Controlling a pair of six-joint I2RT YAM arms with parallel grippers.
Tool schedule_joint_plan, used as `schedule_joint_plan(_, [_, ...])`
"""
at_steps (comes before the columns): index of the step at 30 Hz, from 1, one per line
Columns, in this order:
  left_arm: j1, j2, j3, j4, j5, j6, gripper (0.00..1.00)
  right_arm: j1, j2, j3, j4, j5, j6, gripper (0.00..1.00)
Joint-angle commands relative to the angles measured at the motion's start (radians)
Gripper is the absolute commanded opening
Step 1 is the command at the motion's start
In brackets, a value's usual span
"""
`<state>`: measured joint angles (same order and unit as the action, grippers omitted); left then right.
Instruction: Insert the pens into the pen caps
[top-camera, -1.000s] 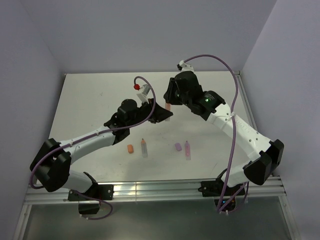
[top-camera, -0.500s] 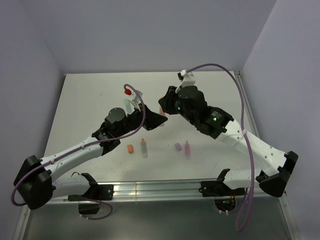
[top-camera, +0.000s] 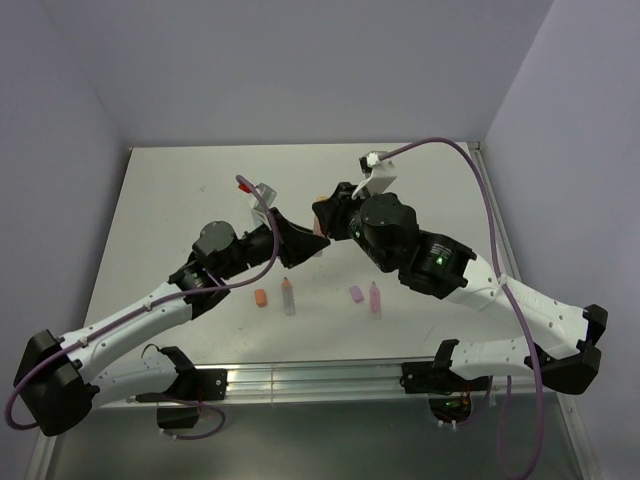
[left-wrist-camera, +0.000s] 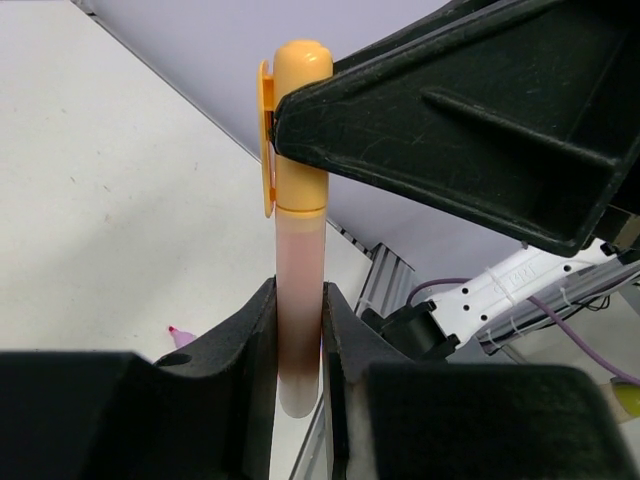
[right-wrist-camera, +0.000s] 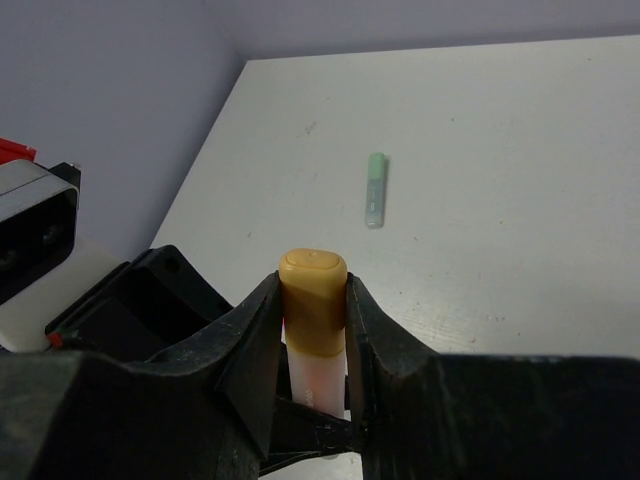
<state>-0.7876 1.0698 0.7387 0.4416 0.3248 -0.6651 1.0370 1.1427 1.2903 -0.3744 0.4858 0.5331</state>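
Above the middle of the table (top-camera: 160, 200) the two arms meet tip to tip. The left end effector (left-wrist-camera: 298, 300) is closed tight on the pale barrel of the orange pen (left-wrist-camera: 298, 270), which stands upright between its fingers in the left wrist view. The orange cap (right-wrist-camera: 313, 280) sits on the pen's upper end, in line with the barrel, its clip along one side. The right end effector (right-wrist-camera: 313, 287) is clamped on that cap, one finger on each side, its jaws only partly closed because the cap fills the gap. The pictures do not show whether the cap is pushed fully home.

On the table nearer the arm bases lie four loose pieces in a rough row. From left to right they are a loose orange cap (top-camera: 260, 297), a second orange pen (top-camera: 288, 297) just beside it, a purple cap (top-camera: 355, 294), and a pink pen (top-camera: 375, 299) just right of that cap. Both of these pens lie uncapped, tips pointing to the far side.

A green pen (right-wrist-camera: 375, 190) lies alone on the table, well apart from the end effectors in the right wrist view.
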Motion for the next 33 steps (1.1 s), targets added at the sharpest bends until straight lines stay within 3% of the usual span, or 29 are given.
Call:
schedule_joint_plan(1, [0.039,-0.047,0.044,0.163,-0.196,0.047,0.00,0.102,0.029,0.012,-0.233,0.002,0.004,0.00])
schedule_joint_plan(20, [0.041,-0.042,0.163,0.144,-0.228,0.136,0.00,0.219,0.046,-0.060,-0.253,0.005,0.002,0.00])
schedule_joint_plan(27, [0.041,-0.022,0.172,0.083,-0.115,0.116,0.00,0.192,0.081,0.076,-0.371,0.171,0.082,0.00])
schedule_joint_plan(28, [0.039,-0.021,0.171,0.071,-0.052,0.111,0.03,0.152,0.081,0.098,-0.386,0.195,0.084,0.00])
schedule_joint_plan(33, [-0.001,-0.057,0.139,-0.075,-0.056,0.116,0.28,-0.050,0.071,0.225,-0.310,0.097,-0.001,0.00])
